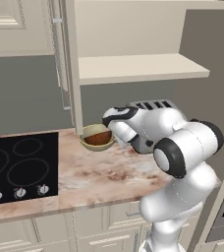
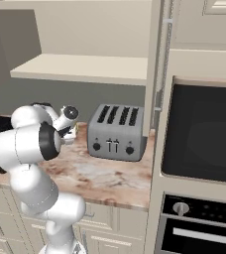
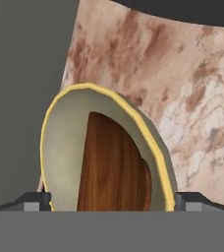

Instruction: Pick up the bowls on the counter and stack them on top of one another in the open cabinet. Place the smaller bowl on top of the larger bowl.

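The pale olive-beige larger bowl (image 1: 92,131) rests on the marbled counter (image 1: 99,170), against the wall beside the cabinet's tall side panel. Inside it lies the glossy reddish-brown smaller bowl (image 1: 98,138). In the hand view the beige bowl (image 3: 65,147) appears with its yellow rim, and the brown bowl (image 3: 114,167) is nested in it. My gripper (image 1: 107,128) is right next to the bowls, on their right side, and stands open. Its fingertips (image 3: 35,201) show wide apart on either side of the beige bowl. The open cabinet's shelf (image 1: 138,66) is above, bare.
A silver four-slot toaster (image 2: 116,131) stands on the counter to the right of the bowls, behind my arm. The black cooktop (image 1: 20,165) is on the left. A built-in oven column (image 2: 204,134) closes the right end of the counter.
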You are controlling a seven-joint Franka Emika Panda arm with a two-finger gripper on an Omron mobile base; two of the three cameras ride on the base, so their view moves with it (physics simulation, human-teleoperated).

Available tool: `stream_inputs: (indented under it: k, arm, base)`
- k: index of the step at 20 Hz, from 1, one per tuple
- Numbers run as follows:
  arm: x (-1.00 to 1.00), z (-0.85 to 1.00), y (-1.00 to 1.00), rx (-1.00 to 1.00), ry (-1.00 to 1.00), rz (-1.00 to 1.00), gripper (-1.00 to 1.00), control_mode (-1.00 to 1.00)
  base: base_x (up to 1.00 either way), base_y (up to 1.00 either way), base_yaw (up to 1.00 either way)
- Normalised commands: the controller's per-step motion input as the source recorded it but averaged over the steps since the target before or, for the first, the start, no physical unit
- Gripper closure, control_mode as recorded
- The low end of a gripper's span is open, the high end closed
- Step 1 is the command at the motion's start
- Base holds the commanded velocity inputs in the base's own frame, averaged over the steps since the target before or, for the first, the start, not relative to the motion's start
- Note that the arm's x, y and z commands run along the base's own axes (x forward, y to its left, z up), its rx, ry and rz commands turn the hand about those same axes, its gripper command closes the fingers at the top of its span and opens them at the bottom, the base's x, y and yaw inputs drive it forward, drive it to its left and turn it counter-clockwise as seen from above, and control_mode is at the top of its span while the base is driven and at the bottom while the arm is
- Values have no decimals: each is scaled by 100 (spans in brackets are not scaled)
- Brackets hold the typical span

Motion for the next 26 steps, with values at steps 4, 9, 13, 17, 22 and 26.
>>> stream_inputs:
  k: [4,9,13,17,22,26]
  arm:
    - [-2,-18,13,0,-4,4,-100,-100]
    - [-13,-35,20,0,-5,5,-100,-100]
    - [-1,-27,12,0,-4,4,-100,-100]
    - [5,-32,0,0,0,2,-100,-100]
    - [2,-21,1,0,-2,1,-100,-100]
    - [4,-36,17,0,-1,1,-100,-100]
  base:
    - [0,0,0]
    - [0,0,0]
    - [0,0,0]
    - [0,0,0]
    - [0,0,0]
    - [0,0,0]
